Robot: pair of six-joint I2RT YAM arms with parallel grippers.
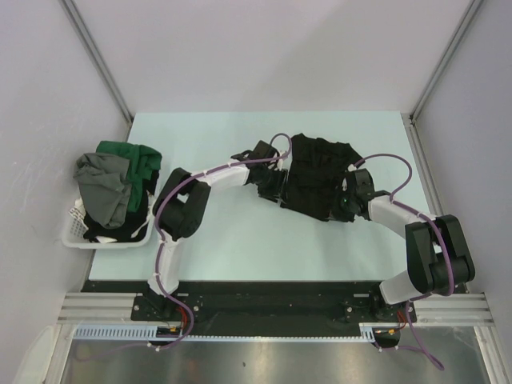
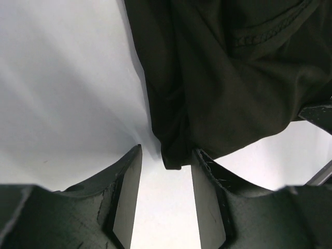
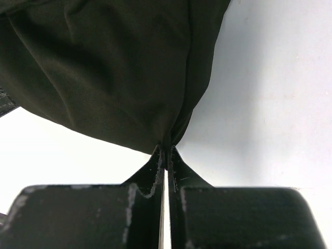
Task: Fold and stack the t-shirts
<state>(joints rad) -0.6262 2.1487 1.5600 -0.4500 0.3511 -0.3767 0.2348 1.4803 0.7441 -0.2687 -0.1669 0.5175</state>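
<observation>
Black t-shirt (image 1: 320, 180) on pale table (image 1: 240, 240): right gripper (image 3: 166, 149) pinches its edge, left gripper (image 2: 166, 158) unclenched; basket (image 1: 74, 233) beyond left gripper holds green and grey shirts (image 1: 112, 180).

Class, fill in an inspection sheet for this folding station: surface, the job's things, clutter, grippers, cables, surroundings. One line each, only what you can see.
Surface: pale table, no stains seen.
Job's things: black t-shirt lies rumpled on the table between the arms; green t-shirt and grey t-shirt are heaped in the basket.
Clutter: white basket at the table's left edge; otherwise nothing seen.
Grippers: left gripper open, the black shirt's edge at its fingertips; right gripper shut on the black shirt.
Cables: purple cables run along both arms.
Surroundings: grey walls on three sides.
</observation>
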